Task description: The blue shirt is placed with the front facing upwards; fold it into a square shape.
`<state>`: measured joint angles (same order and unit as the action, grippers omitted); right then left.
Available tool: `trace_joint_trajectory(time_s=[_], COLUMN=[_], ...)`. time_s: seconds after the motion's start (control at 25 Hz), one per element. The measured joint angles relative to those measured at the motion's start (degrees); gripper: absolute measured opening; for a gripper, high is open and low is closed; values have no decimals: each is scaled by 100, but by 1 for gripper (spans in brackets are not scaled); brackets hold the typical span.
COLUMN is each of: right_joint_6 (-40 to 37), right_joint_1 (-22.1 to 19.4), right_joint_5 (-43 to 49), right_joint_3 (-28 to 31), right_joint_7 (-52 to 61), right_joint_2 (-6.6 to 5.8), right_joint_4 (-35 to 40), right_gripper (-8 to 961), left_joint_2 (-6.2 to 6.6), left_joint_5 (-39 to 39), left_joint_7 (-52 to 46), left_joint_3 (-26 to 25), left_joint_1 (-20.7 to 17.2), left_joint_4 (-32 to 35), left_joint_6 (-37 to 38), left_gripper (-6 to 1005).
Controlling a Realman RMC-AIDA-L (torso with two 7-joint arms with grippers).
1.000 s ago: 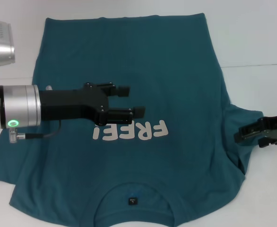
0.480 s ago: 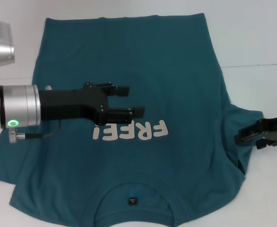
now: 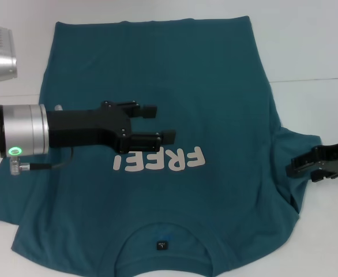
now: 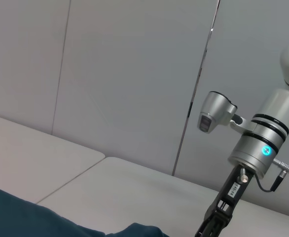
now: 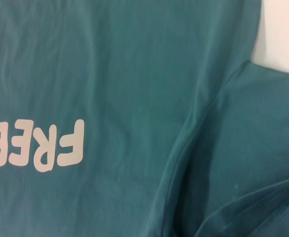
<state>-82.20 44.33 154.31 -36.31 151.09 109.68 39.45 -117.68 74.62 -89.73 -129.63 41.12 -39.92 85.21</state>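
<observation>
Blue shirt (image 3: 215, 86) flat, front up; L gripper (image 3: 160, 123) over chest, fingers apart; R gripper (image 3: 296, 168) at sleeve edge, can't tell grip state

One blue shirt (image 3: 215, 86), two end effectors

White table (image 3: 319, 46) with seam; grey wall panels (image 4: 134, 74) behind.

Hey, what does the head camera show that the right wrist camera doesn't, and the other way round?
Only the head view shows the whole blue shirt spread flat, its black neck label, the open left gripper above the chest, the right gripper by the shirt's sleeve, and the white table. Only the right wrist view shows the sleeve seam close up. Both share the whitish FREE! print.
</observation>
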Motion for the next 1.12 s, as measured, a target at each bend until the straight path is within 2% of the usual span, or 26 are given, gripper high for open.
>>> trace_joint_trajectory(time_s=[0.48, 0.88, 1.0, 1.12], right_joint_6=[193, 410, 367, 247], right_joint_1=[6, 127, 134, 104], right_joint_5=[-159, -434, -433, -434], right_joint_3=[-33, -61, -61, -53], right_joint_7=[-80, -236, -237, -211], right_joint_2=[0, 51, 9, -102], right_joint_4=[42, 27, 58, 80], right_gripper=[749, 740, 737, 734], left_joint_2=[-1, -5, -7, -9], left_joint_5=[0, 0, 0, 0], left_joint_7=[0, 0, 0, 0], left_joint_3=[0, -12, -21, -42], left_joint_1=[4, 10, 2, -14], left_joint_4=[1, 2, 6, 8], left_joint_6=[-5, -12, -14, -14], left_gripper=[843, 843, 843, 843])
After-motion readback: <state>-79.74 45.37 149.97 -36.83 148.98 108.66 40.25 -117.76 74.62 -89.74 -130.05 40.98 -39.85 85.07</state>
